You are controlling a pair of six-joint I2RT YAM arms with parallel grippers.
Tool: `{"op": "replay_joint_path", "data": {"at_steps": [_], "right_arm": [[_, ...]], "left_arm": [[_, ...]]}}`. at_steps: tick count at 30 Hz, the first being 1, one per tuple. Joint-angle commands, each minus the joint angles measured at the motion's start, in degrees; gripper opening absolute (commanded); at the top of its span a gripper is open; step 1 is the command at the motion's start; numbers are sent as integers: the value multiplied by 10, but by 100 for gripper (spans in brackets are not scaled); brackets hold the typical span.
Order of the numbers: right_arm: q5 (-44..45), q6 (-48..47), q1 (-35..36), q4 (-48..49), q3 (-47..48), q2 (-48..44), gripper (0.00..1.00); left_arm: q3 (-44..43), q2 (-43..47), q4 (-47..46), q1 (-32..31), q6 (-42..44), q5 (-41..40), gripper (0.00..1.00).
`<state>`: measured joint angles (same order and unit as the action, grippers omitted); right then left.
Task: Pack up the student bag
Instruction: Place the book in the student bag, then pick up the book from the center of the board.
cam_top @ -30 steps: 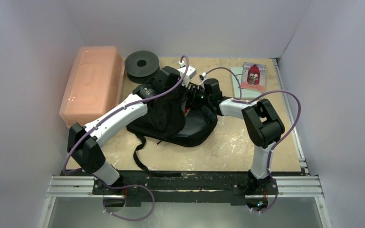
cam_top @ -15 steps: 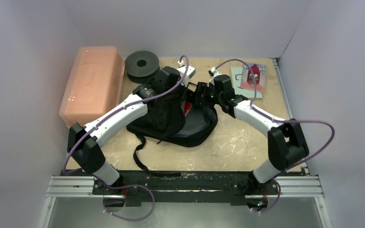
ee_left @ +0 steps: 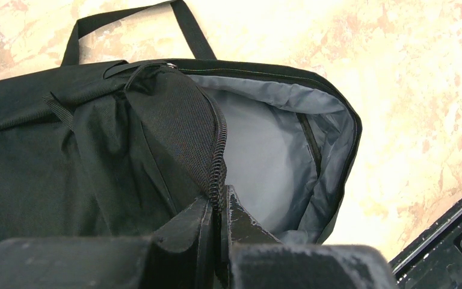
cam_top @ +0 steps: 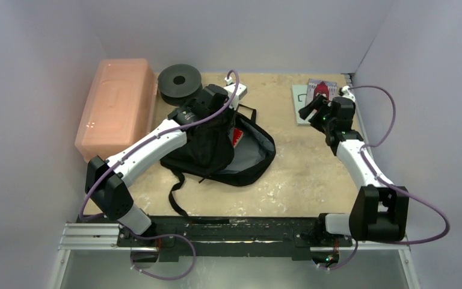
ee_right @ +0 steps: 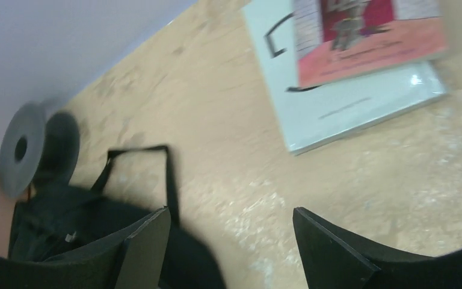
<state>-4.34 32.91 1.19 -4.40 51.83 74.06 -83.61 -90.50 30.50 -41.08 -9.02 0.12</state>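
Top view: the bag lies in the middle of the table. Its mouth is open toward the right and the grey lining shows. In the left wrist view, the left gripper is closed on the zip edge of the bag's flap and holds it raised. The right gripper hangs with its jaws wide apart and nothing between them. It is well apart from the bag, just beside the books at the far right. A spool and a pink box stand at the far left.
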Motion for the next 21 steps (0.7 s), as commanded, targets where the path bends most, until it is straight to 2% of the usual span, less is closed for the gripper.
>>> {"op": "replay_joint_path", "data": {"at_steps": [1, 7, 13, 21], "right_arm": [[40, 92, -69, 110, -13, 51, 78], [36, 97, -144, 156, 36, 165, 78], [-31, 72, -216, 161, 65, 246, 77], [-80, 57, -245, 190, 125, 357, 76]], "left_arm": [[-18, 6, -24, -4, -18, 7, 0], [-9, 2, -17, -4, -18, 25, 0], [-1, 7, -19, -5, -17, 48, 0], [1, -1, -16, -5, -18, 55, 0]]}}
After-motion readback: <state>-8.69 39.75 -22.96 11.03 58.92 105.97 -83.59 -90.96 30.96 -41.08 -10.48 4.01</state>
